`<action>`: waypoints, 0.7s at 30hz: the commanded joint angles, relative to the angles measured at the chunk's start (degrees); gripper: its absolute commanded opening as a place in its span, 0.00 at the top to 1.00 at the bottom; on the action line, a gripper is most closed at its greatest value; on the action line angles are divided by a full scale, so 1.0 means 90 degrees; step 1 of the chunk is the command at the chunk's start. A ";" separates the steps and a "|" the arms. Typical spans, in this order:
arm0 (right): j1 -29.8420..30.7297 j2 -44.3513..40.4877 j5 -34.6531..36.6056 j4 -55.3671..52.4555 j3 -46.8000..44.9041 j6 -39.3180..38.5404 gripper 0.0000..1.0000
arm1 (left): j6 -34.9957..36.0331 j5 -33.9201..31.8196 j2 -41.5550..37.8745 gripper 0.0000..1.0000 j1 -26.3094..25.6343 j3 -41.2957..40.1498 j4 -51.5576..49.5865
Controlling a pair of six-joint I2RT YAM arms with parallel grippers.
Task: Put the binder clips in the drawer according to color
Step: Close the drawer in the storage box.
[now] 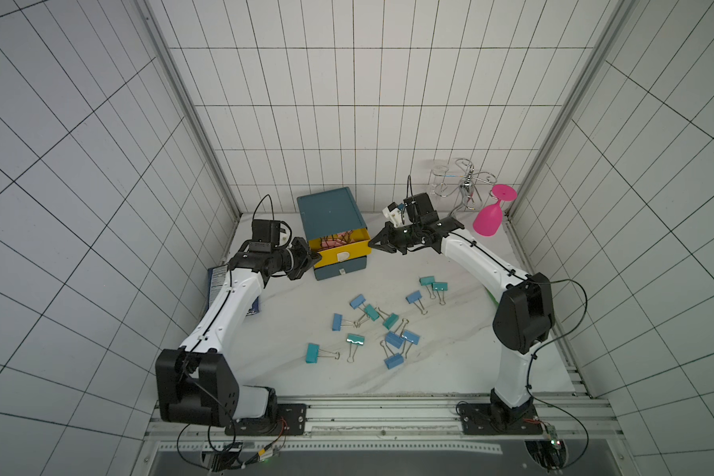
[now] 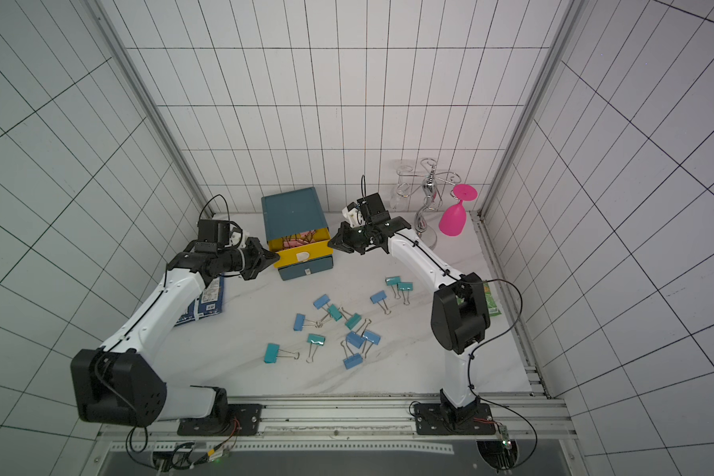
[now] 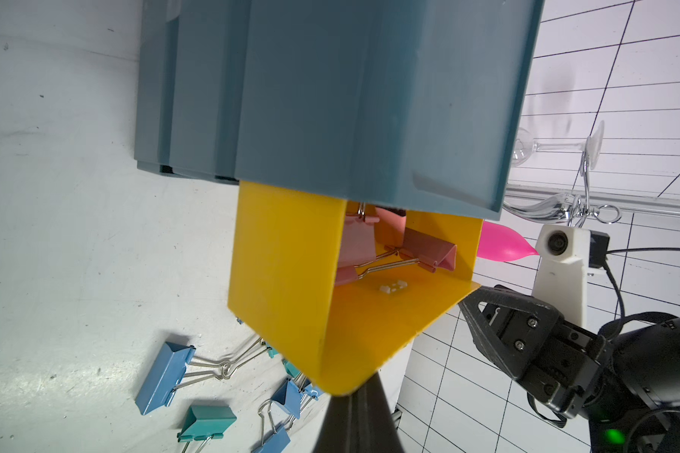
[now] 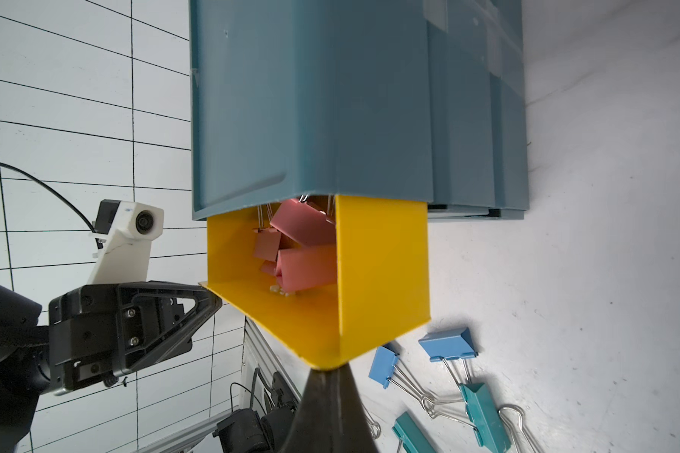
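The dark-teal drawer cabinet stands at the back of the table. Its yellow top drawer is pulled out, and pink binder clips lie inside. My left gripper is shut, with its tip against the drawer's front left corner. My right gripper is shut too, its tip at the front right corner. Several light-blue clips and teal clips lie scattered on the table in front.
A chrome wire rack and a pink wine glass stand at the back right. A blue packet lies under the left arm. A green packet lies by the right arm. Tiled walls enclose the table.
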 commanded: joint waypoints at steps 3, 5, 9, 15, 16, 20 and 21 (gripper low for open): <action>-0.0121 0.0279 -0.0126 0.0033 0.0359 0.0033 1.00 | 0.0160 -0.0003 0.0152 1.00 0.0065 0.0267 0.0236; -0.0133 0.0375 -0.0151 0.0029 0.0456 0.0054 1.00 | 0.0170 -0.0017 0.0198 1.00 0.0067 0.0304 0.0244; -0.0151 0.0587 -0.0200 0.0034 0.0734 0.0102 1.00 | 0.0187 -0.0008 0.0337 1.00 0.0106 0.0394 0.0263; -0.0181 0.0883 -0.0287 0.0005 0.1122 0.0163 1.00 | 0.0200 0.0012 0.0539 1.00 0.0156 0.0540 0.0321; -0.0190 0.0915 -0.0298 -0.0005 0.1161 0.0173 1.00 | 0.0199 0.0015 0.0566 1.00 0.0166 0.0560 0.0323; -0.0209 0.1035 -0.0327 -0.0012 0.1288 0.0200 1.00 | 0.0209 0.0035 0.0681 1.00 0.0194 0.0638 0.0345; -0.0209 0.1063 -0.0333 -0.0006 0.1312 0.0211 1.00 | 0.0209 0.0052 0.0701 1.00 0.0204 0.0649 0.0355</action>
